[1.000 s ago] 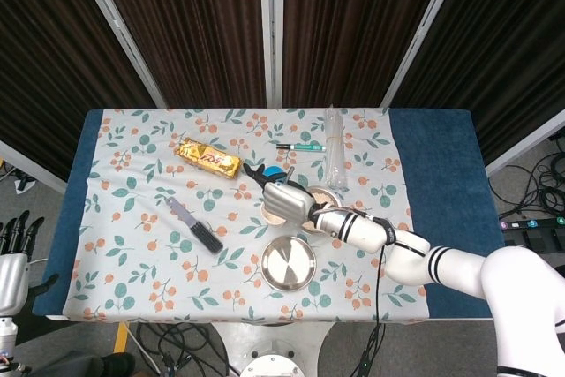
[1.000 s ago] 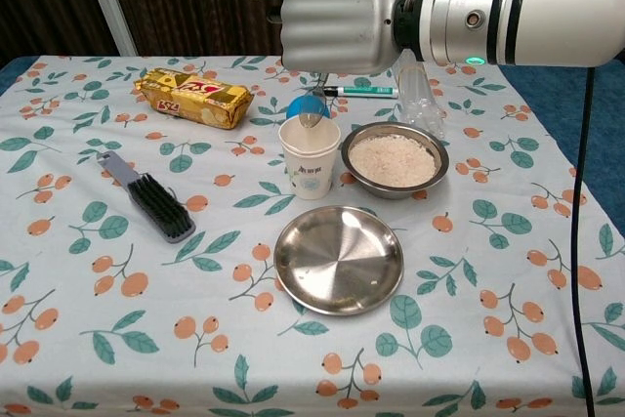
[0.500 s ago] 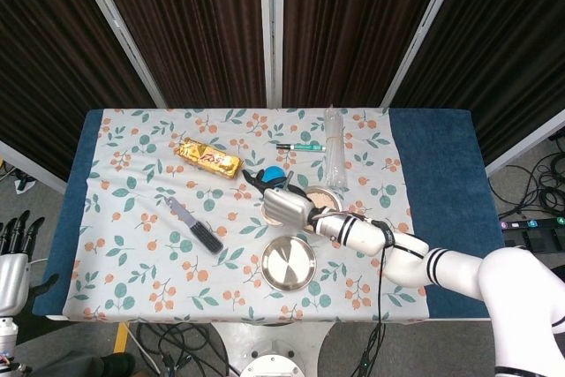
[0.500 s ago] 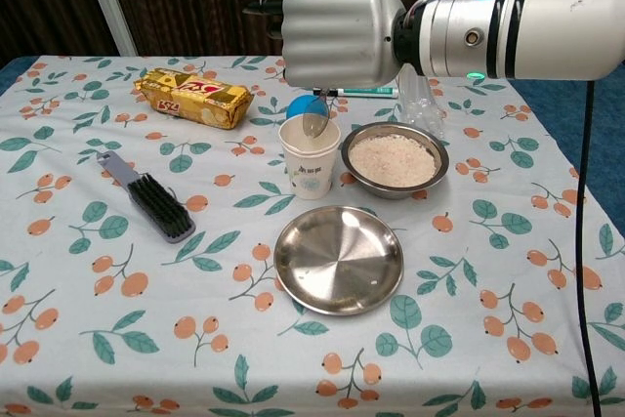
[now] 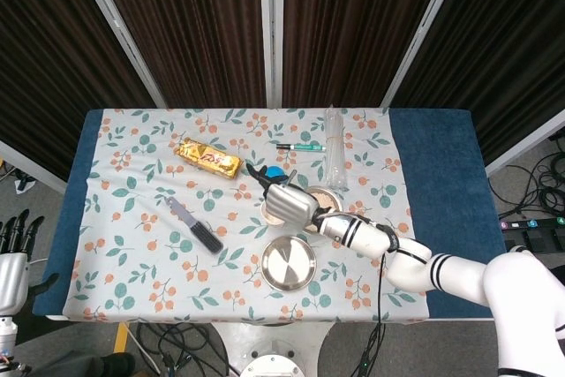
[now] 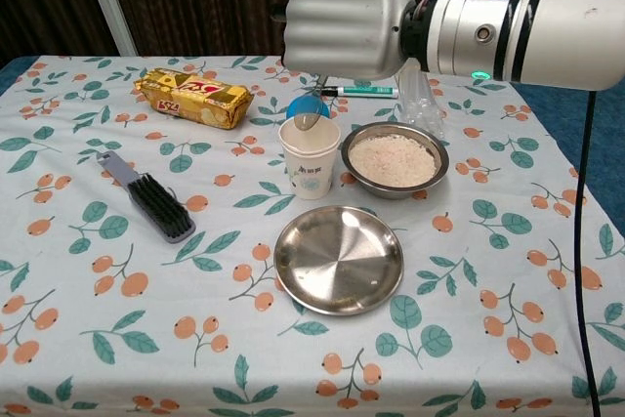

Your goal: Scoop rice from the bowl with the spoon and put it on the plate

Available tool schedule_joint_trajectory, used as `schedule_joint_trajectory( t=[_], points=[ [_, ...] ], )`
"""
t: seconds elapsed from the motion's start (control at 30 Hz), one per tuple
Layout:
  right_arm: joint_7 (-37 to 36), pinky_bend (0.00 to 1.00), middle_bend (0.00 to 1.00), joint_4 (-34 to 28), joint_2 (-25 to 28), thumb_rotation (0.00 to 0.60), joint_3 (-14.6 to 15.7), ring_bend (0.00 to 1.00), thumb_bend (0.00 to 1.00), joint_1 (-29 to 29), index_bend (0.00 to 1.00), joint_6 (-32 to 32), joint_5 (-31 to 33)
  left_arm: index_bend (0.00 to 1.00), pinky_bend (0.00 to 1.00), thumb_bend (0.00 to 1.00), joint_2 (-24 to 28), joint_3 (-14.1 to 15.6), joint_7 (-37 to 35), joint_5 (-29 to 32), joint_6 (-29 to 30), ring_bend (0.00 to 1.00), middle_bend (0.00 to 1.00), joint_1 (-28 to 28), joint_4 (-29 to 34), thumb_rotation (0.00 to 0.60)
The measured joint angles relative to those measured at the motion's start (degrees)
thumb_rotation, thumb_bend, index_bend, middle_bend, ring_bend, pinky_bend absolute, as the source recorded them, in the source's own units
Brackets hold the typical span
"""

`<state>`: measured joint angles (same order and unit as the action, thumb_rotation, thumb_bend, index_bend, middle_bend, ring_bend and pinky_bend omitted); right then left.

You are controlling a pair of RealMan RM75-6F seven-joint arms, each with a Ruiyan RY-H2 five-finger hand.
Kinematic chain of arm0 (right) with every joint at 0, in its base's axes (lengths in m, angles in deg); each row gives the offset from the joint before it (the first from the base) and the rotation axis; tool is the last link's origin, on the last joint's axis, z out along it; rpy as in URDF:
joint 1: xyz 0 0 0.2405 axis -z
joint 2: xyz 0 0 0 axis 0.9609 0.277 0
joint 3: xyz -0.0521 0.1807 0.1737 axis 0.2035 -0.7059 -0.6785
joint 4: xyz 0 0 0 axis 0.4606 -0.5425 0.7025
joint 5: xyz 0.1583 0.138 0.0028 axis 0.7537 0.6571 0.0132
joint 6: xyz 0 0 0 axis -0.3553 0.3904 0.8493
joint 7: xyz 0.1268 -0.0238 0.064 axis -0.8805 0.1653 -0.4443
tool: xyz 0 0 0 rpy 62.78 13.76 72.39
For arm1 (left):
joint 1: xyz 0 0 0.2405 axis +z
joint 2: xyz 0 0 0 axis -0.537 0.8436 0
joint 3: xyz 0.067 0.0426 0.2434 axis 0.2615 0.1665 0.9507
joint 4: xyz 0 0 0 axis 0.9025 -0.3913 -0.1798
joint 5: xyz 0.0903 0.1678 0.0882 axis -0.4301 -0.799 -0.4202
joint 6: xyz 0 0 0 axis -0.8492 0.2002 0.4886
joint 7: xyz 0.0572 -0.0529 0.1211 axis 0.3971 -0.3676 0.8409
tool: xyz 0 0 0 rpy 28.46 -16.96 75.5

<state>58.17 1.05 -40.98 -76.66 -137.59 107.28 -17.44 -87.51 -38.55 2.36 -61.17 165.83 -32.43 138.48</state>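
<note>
A steel bowl of white rice (image 6: 394,159) sits at mid-table, with an empty steel plate (image 6: 339,259) in front of it. Left of the bowl stands a paper cup (image 6: 310,158) with a spoon (image 6: 311,122) hanging over it, metal bowl end down, and a blue ball behind. My right hand (image 6: 344,24) hovers above the cup with its back to the chest camera. In the head view the right hand (image 5: 287,202) covers the cup, its dark fingertips stretched up-left and the spoon in its grip. My left hand (image 5: 11,258) hangs off the table's left edge, fingers apart.
A black brush (image 6: 146,197) lies at the left. A gold snack pack (image 6: 194,97) is at the back left. A green pen (image 6: 359,92) and a clear plastic packet (image 6: 418,95) lie behind the bowl.
My right hand dipped slightly toward the cup half a second ago and has risen again. The spoon moved with the hand; the cup, the bowl and the plate have not moved.
</note>
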Motion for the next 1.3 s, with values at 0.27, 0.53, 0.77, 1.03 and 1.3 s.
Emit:
schedule_joint_trajectory(
  t=[0.27, 0.53, 0.77, 1.03, 1.3],
  points=[
    [-7.9, 0.0, 0.59, -6.0, 2.6, 0.6, -0.8, 0.26, 0.35, 5.9, 0.6, 5.8, 3.2, 0.16, 0.0, 0.0, 0.2, -0.1, 0.5, -0.5, 0.2, 0.04, 0.11, -0.2, 0.4, 0.6],
    [-22.7, 0.0, 0.59, -10.5, 2.0, 0.6, 2.9, 0.25, 0.34, 11.8, 0.6, 11.2, 1.5, 0.16, 0.0, 0.0, 0.5, 0.0, 1.0, -1.5, 0.5, 0.04, 0.11, -0.5, 0.9, 0.6],
    [-28.6, 0.0, 0.59, -6.4, -4.3, 0.6, 7.1, 0.22, 0.33, 15.8, 0.6, 15.9, -4.1, 0.16, 0.0, 0.0, 0.6, 0.2, 0.3, -1.2, 0.2, 0.04, 0.11, -0.3, 0.7, 0.6],
    [-31.7, 0.0, 0.58, 5.3, -13.0, 0.6, 9.6, 0.21, 0.33, 19.1, 0.6, 18.2, -7.7, 0.16, 0.0, 0.0, 0.6, 0.2, -0.8, -1.0, 0.2, 0.04, 0.11, -0.1, 0.2, 0.6],
    [-31.4, 0.0, 0.46, 8.6, -15.5, 0.6, 10.1, 0.1, 0.31, 20.5, 0.43, 16.6, -8.2, 0.16, 0.0, 0.0, 0.3, 0.2, -0.8, -0.8, 0.0, 0.04, 0.11, -0.2, -0.2, 0.6]
  ],
)
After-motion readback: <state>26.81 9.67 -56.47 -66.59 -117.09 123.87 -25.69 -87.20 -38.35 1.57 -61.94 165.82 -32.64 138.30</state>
